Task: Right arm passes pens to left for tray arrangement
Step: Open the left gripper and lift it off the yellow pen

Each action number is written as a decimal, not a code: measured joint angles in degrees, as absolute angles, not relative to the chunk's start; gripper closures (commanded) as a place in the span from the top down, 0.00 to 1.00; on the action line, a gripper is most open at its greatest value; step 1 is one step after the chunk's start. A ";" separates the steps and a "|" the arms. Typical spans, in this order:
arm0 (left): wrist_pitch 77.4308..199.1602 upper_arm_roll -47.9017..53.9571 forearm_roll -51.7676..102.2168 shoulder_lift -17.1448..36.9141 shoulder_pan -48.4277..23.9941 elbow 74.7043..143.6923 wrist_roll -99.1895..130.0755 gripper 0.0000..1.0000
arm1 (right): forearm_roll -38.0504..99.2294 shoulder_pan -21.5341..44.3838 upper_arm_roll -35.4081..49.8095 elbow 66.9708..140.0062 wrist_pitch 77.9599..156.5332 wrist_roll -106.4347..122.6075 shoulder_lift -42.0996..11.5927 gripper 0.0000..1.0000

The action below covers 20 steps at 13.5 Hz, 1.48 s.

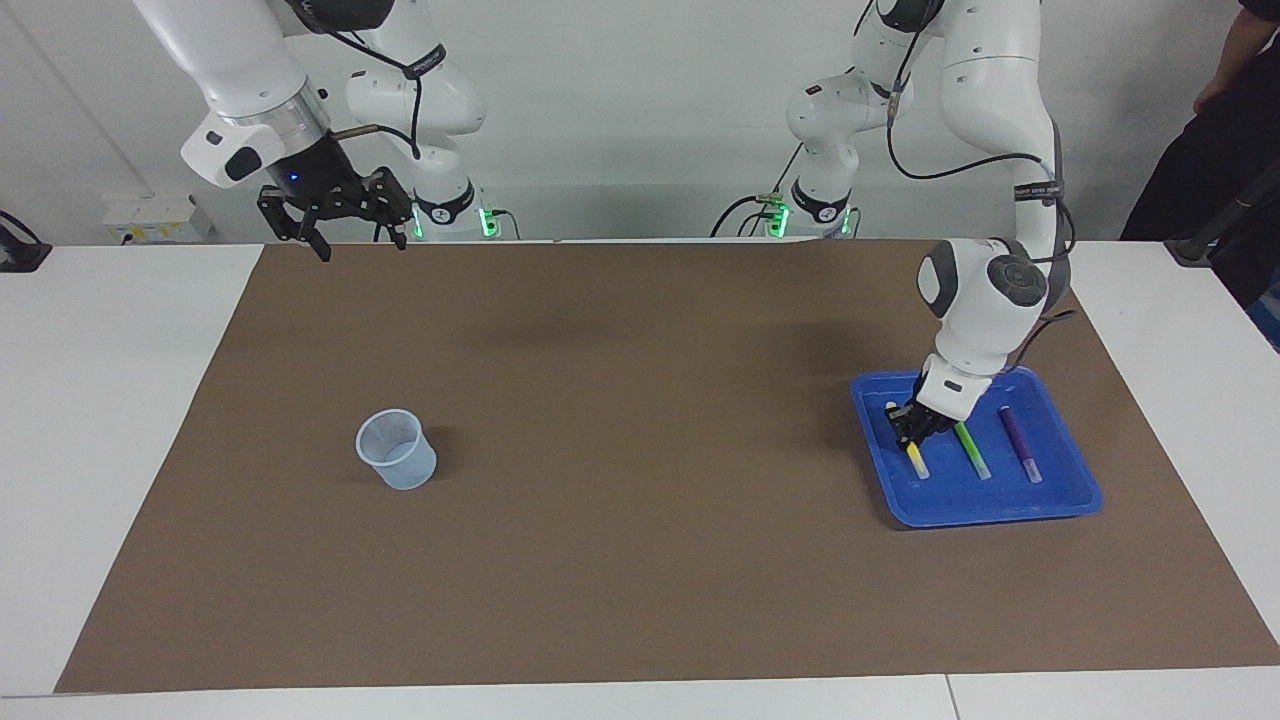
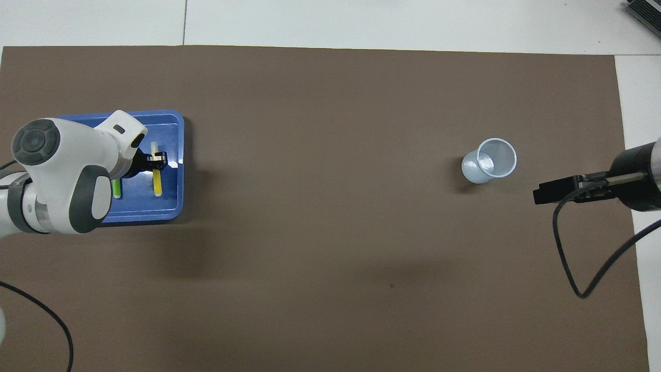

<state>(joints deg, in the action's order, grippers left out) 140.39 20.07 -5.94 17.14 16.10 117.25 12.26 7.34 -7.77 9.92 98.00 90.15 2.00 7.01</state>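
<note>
A wide brown paper mat [image 1: 640, 470] covers most of the white table [image 1: 110, 420]. At the left arm's end of it sits the shallow square bright blue plastic tray [image 1: 1065, 500], rim raised, corners rounded. The white left arm [image 1: 985, 300] with dark grey joint patches bends down into the tray, and its black left gripper [image 1: 912, 428] is closed tight on the slim yellow marker pen [image 1: 915, 461], which slants with its lower end on the tray floor. Beside it lie the green marker pen [image 1: 972, 452] and the purple marker pen [image 1: 1020, 440], whitish tips pointing away from the robots. The white right arm [image 1: 235, 70] waits raised over the mat's edge by its base, its black right gripper [image 1: 353, 238] with the blue light spread wide and empty. A small translucent bluish cup [image 1: 396, 449] stands upright toward the right arm's end.
</note>
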 measured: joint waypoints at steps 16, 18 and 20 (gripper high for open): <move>139.44 19.87 -7.27 17.98 16.25 115.16 11.00 1.00 | 7.34 -8.22 9.88 98.01 90.17 2.00 7.03 1.00; 137.43 19.87 -7.30 17.22 16.26 112.86 10.98 1.00 | 7.34 -8.46 9.88 98.03 90.17 2.00 7.03 1.00; 136.50 19.87 -7.34 15.77 16.26 111.43 10.96 1.00 | 7.34 -8.91 9.87 98.03 90.17 2.00 7.03 1.00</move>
